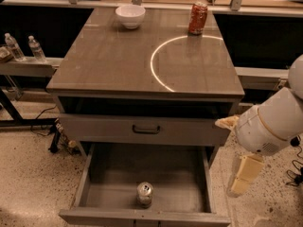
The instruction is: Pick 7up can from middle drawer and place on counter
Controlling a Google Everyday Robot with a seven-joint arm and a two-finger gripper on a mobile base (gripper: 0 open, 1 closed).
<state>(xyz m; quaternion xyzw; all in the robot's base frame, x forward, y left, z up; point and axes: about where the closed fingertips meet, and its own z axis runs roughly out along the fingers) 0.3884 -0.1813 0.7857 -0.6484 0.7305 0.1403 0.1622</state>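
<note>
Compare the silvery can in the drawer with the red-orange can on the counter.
Colour: the silvery-white, green-printed can is pale; the red-orange can is vivid. Place: the silvery one stands low in the open grey drawer, near its front; the red one on the grey-brown counter at its far edge. Both stand upright. The tool hangs right of the drawer, outside it.

Cut off at 3 o'clock by the right edge: white arm point(272, 122). Indistinct at 4 o'clock, just right of the middle drawer point(85, 183): gripper point(242, 176). Too small to read at 6 o'clock: print on the 7up can point(145, 194). Cropped below: drawer front.
</note>
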